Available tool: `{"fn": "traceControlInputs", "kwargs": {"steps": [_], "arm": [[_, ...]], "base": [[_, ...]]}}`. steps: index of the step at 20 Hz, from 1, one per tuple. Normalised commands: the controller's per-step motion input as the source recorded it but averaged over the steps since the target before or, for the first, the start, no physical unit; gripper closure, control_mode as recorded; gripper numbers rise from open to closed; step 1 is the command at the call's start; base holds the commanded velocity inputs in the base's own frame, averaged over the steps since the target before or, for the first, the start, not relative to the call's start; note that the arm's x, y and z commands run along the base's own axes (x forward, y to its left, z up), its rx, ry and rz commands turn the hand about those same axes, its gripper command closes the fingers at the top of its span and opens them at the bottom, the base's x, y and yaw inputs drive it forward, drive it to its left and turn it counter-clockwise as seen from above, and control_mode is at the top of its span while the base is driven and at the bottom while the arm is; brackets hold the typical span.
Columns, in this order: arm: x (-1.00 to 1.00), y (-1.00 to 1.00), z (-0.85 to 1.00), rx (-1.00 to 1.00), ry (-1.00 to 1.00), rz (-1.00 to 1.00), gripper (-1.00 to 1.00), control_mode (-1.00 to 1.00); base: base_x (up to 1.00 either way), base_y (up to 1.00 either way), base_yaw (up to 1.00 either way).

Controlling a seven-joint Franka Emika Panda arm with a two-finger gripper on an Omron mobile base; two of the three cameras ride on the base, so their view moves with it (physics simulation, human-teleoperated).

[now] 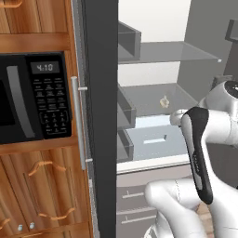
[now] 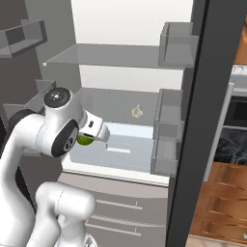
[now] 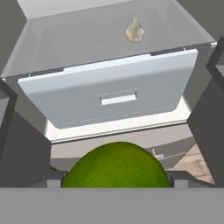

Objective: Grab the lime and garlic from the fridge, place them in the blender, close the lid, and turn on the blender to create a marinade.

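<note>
Holding one lime (image 3: 116, 165) between its fingertips, the gripper (image 3: 116, 181) hovers near the open fridge (image 2: 125, 58).
One garlic bulb (image 3: 134, 31) rests on the far shelf above one white drawer (image 3: 113, 94).

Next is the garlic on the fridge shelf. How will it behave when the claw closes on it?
The garlic is small and pale, so probably light and easily nudged. Its bulbous body with a pointed tip suggests it may tip or roll when touched. It lies on a smooth grey shelf, so it could slide from a one-sided push.
</note>
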Motion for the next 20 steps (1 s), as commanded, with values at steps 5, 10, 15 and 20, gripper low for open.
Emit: {"fn": "traceControlInputs", "kwargs": {"steps": [5,10,15,20], "arm": [[-0.40,0.00,0.00,0.01,-0.02,-0.06,1.00,1.00],[0.00,0.00,0.00,0.00,0.00,0.00,1.00,1.00],[0.00,0.00,0.00,0.00,0.00,0.00,1.00,1.00],[0.00,0.00,0.00,0.00,0.00,0.00,1.00,1.00]], "base": [[-0.60,0.00,-0.17],[-1.00,0.00,-0.36],[-1.00,0.00,-0.49],[-0.90,0.00,-0.64]]}}
